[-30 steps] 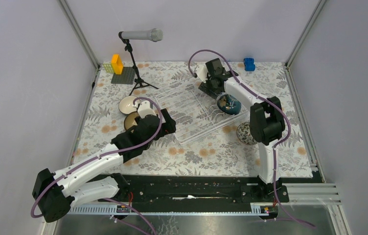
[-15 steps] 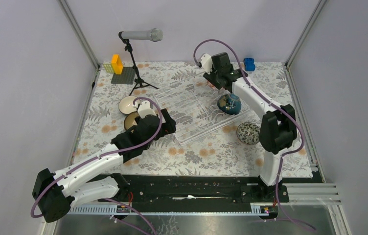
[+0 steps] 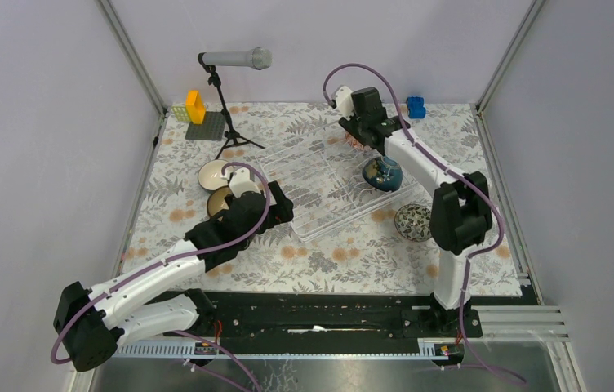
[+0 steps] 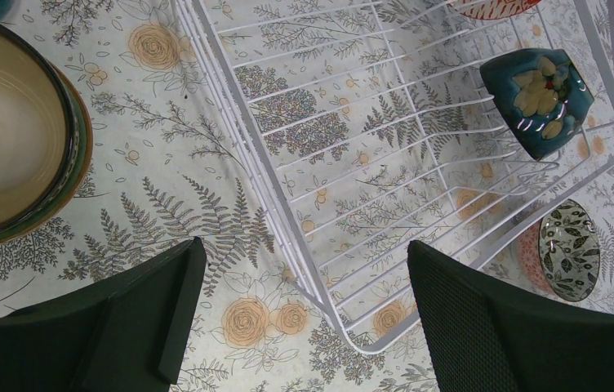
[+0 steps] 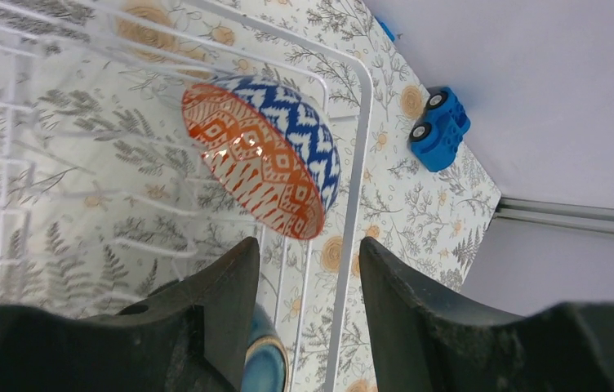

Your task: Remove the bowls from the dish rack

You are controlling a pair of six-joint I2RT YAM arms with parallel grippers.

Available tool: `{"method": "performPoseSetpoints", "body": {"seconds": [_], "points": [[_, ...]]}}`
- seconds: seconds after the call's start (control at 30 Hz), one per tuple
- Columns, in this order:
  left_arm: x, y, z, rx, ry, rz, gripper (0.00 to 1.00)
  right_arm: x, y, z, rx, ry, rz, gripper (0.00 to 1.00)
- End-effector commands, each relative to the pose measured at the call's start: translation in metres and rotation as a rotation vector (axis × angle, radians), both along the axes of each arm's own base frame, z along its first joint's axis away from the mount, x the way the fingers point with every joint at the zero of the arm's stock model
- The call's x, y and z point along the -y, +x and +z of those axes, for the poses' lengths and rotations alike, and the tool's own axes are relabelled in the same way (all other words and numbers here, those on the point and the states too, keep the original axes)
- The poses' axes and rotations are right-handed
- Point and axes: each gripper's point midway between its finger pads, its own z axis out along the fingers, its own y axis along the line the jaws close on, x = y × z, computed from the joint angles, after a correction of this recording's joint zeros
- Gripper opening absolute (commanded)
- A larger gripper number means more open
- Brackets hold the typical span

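Note:
The white wire dish rack [image 3: 312,175] lies mid-table. In it a dark teal bowl with gold [image 3: 382,174] stands tilted at the right side. A blue-white zigzag bowl [image 5: 271,155], orange-patterned inside, stands on edge at the rack's far right corner. My right gripper [image 3: 358,137] hovers just above that bowl, open and empty [image 5: 308,269]. My left gripper [image 3: 282,206] is open and empty over the rack's near left corner [image 4: 304,253]. Two bowls, a white-inside one [image 3: 214,174] and a tan-inside one [image 3: 222,200], sit on the table left of the rack. A dark patterned bowl [image 3: 414,222] sits right of it.
A microphone on a tripod [image 3: 226,98] stands at the back left beside a grey baseplate with yellow bricks [image 3: 197,118]. A blue toy [image 3: 416,107] lies at the back right. In the left wrist view the rack's rim [image 4: 320,286] runs between my fingers.
My right arm has risen above the rack's far right corner, over the zigzag bowl. The left arm has not moved.

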Motion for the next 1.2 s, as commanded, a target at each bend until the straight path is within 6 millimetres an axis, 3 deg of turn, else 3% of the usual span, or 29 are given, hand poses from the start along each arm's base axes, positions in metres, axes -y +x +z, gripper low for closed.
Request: {"method": "performPoseSetpoints", "body": {"seconds": [0.0, 0.2, 0.4, 0.43, 0.53, 0.63, 0.73, 1.07, 1.17], "points": [[0.001, 0.005, 0.023, 0.053, -0.046, 0.009, 0.99, 0.0, 0.03, 0.005, 0.096, -0.047, -0.066, 0.55], [0.0, 0.009, 0.024, 0.06, -0.032, 0.018, 0.99, 0.003, 0.05, -0.008, 0.136, -0.103, -0.095, 0.57], [0.002, 0.013, 0.022, 0.055, -0.011, 0.018, 0.99, 0.005, 0.063, -0.016, 0.182, -0.133, -0.127, 0.46], [0.003, 0.014, 0.021, 0.054, -0.009, 0.016, 0.99, 0.006, 0.065, -0.016, 0.189, -0.14, -0.131, 0.41], [0.003, 0.016, 0.019, 0.05, -0.001, 0.019, 0.99, 0.007, 0.069, -0.017, 0.201, -0.149, -0.152, 0.02], [0.004, 0.017, 0.018, 0.047, 0.0, 0.018, 0.99, 0.006, 0.068, -0.014, 0.213, -0.125, -0.164, 0.0], [0.004, 0.017, 0.018, 0.045, -0.001, 0.015, 0.99, 0.008, 0.064, -0.001, 0.257, -0.114, -0.191, 0.0], [-0.001, 0.011, 0.016, 0.04, -0.016, 0.02, 0.99, 0.015, 0.035, 0.08, 0.479, -0.081, -0.304, 0.0], [-0.005, 0.008, 0.016, 0.041, -0.022, 0.024, 0.99, 0.026, 0.023, 0.102, 0.509, -0.061, -0.35, 0.0]]}}
